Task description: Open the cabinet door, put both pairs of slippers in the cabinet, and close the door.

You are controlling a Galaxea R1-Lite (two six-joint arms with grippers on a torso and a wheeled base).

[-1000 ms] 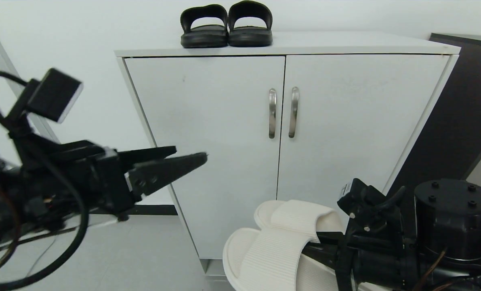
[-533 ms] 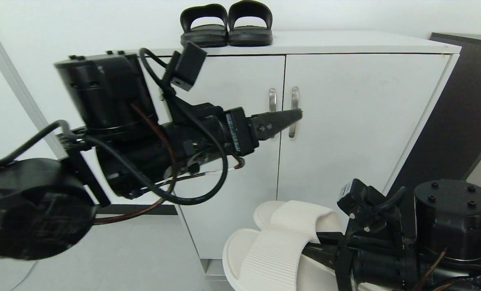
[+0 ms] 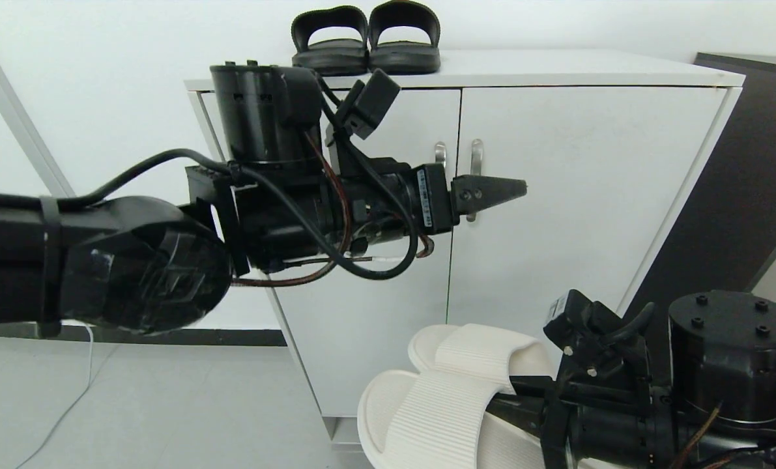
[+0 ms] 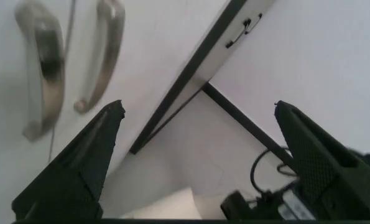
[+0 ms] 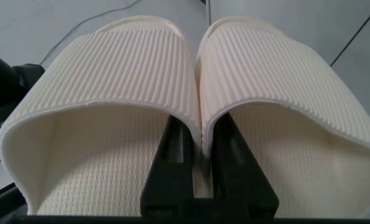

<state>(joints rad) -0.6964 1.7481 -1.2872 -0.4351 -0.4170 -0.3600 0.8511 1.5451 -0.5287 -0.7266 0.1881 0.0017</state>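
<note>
The white cabinet (image 3: 589, 195) has both doors shut, with two metal handles (image 3: 475, 153) at the middle seam. A pair of black slippers (image 3: 366, 40) sits on its top. My left gripper (image 3: 521, 189) is at handle height, its tips just right of the right handle (image 4: 104, 53). In the left wrist view the left gripper (image 4: 198, 107) is open and holds nothing. Low at the right, my right gripper (image 5: 200, 130) is shut on the pair of white slippers (image 3: 446, 397), one finger inside each slipper (image 5: 129, 93), pinching their touching walls.
A dark panel (image 3: 739, 195) stands against the cabinet's right side. Grey floor (image 3: 166, 404) with a thin cable (image 3: 68, 404) lies to the left of the cabinet. A slanted grey strip (image 3: 16, 111) runs along the wall at the left.
My left arm has swung to the right, from the left to the door handles. The right arm with the white slippers has kept still. The doors stay shut.
</note>
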